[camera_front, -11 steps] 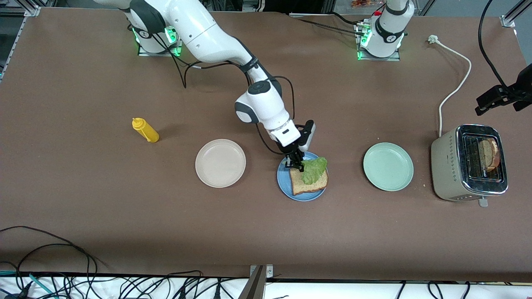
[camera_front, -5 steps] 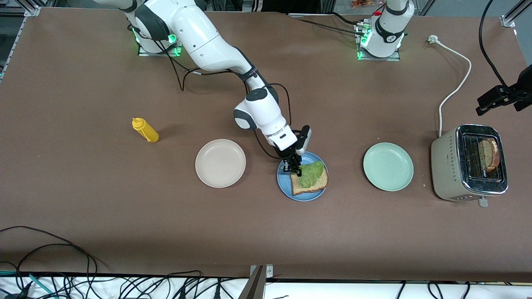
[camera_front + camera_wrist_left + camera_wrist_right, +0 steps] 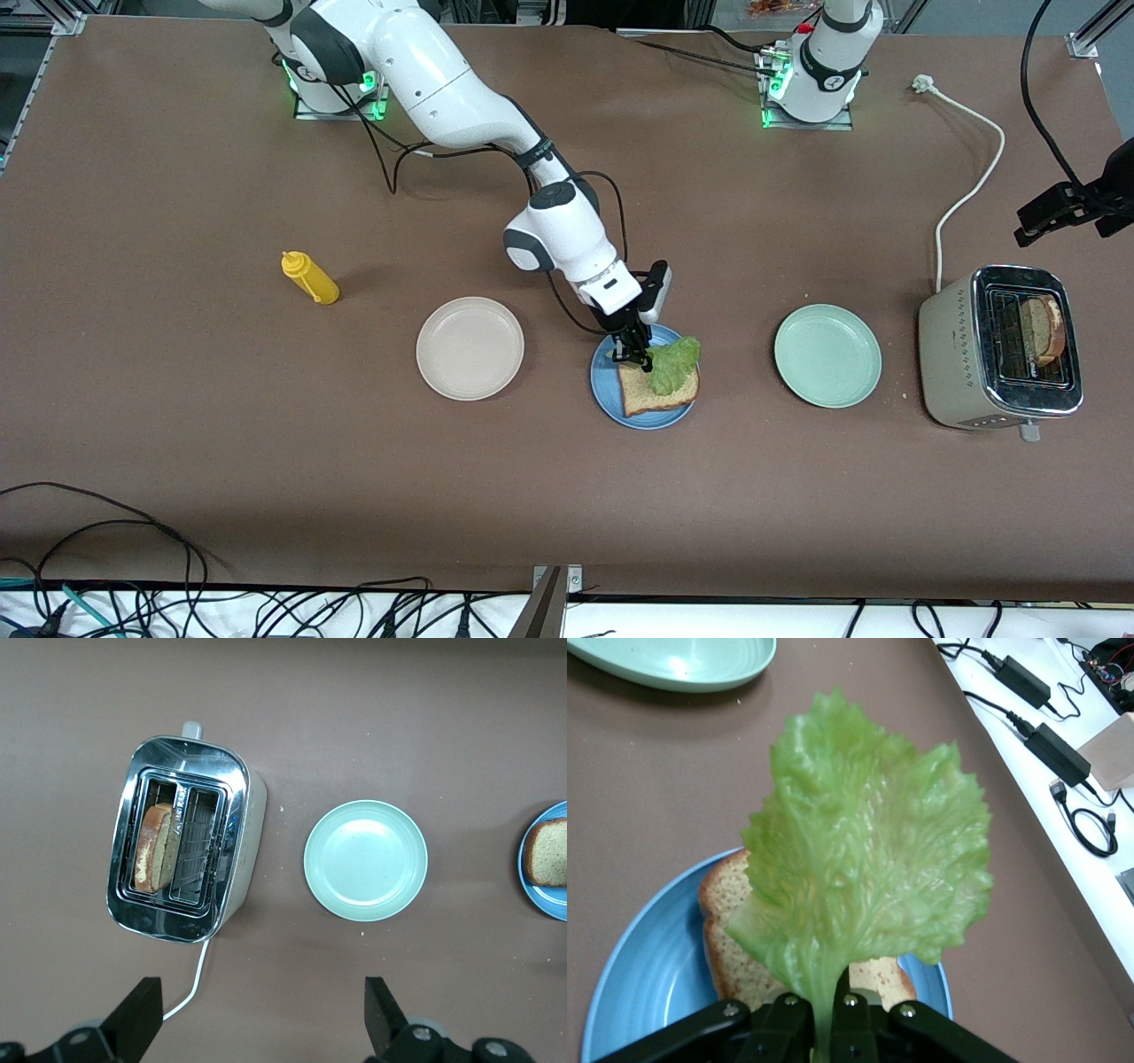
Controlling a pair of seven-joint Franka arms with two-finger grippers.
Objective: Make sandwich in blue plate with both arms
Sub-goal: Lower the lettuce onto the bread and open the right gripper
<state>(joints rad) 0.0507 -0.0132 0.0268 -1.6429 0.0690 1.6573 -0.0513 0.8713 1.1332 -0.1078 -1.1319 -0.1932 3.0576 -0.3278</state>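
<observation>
The blue plate [image 3: 607,396] lies mid-table with one brown bread slice [image 3: 654,400] of the sandwich on it. My right gripper [image 3: 636,356] is shut on the stem of a ruffled green lettuce leaf [image 3: 675,360] and holds it over the slice. In the right wrist view the leaf [image 3: 868,859] spreads out from the gripper [image 3: 824,1014] above the bread [image 3: 735,939] and plate [image 3: 638,992]. My left gripper [image 3: 257,1023] hangs open and empty high over the table beside the toaster [image 3: 182,850]. A second slice [image 3: 1038,330] stands in a toaster slot.
A cream plate [image 3: 469,347] lies toward the right arm's end and a pale green plate [image 3: 827,355] toward the left arm's end of the blue plate. The toaster [image 3: 1001,346] trails a white cord [image 3: 970,177]. A yellow squeeze bottle [image 3: 309,277] lies past the cream plate.
Half a second ago my right gripper had lowered the leaf flat onto the bread. It has now risen again, and the leaf stands bunched above the slice. The left arm has not moved.
</observation>
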